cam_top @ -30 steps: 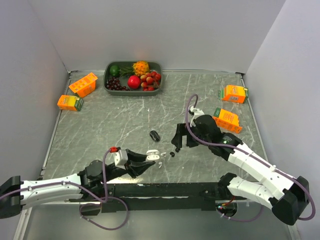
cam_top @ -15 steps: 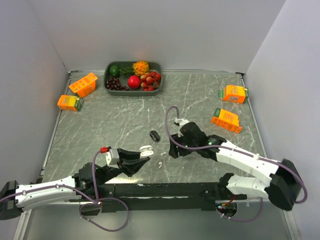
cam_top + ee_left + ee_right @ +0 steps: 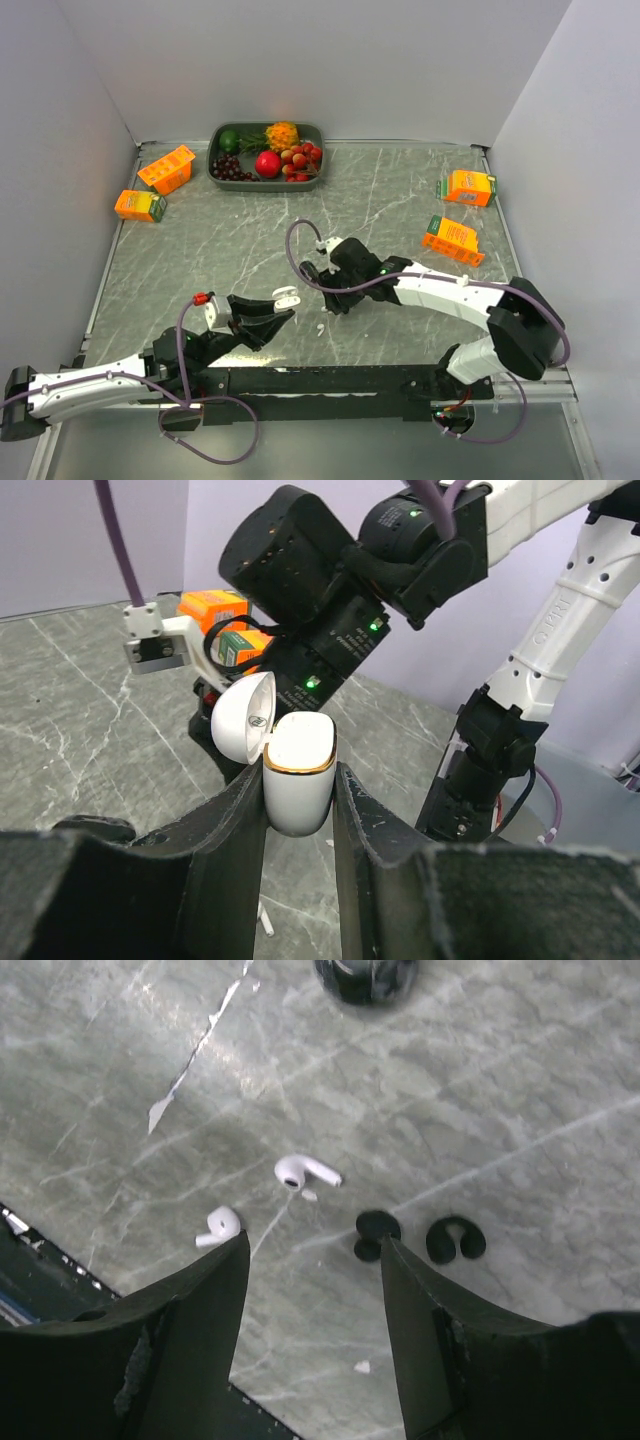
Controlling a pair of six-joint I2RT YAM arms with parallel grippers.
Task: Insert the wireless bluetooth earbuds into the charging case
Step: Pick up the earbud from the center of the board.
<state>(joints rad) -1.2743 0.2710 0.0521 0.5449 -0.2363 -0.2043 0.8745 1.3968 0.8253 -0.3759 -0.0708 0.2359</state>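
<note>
The wireless bluetooth earbuds (image 3: 305, 1172) both lie loose on the worktop (image 3: 400, 180), so by my reading nothing is seated yet. What is done: the charging case (image 3: 298, 785) is held up off the surface with its lid (image 3: 243, 718) swung open. What is left: picking up each bud and seating it. The inside of the case is only partly in view.

The right arm (image 3: 440, 292) comes in from the 4 o'clock corner and stretches low across to just below the middle of the worktop, its wrist bent so the right pincer (image 3: 312, 1248) points down at the surface. That pincer is closing, jaws still apart with nothing between them, and it hangs above the buds without touching them.

The left arm (image 3: 100, 375) runs from the 8 o'clock corner along the near edge, its forearm rising toward the middle. The left pincer (image 3: 298, 780) is clenched on the lower body of the case, which is held mouth-up at about 6 o'clock of the worktop's middle, just beside the right wrist.

In the right wrist view one white bud sits near the centre and the second bud (image 3: 218, 1227) lies at its 8 o'clock, apart from it. Two small black curled pieces (image 3: 455, 1240) rest at its 4 o'clock; I cannot tell what they are.
</note>
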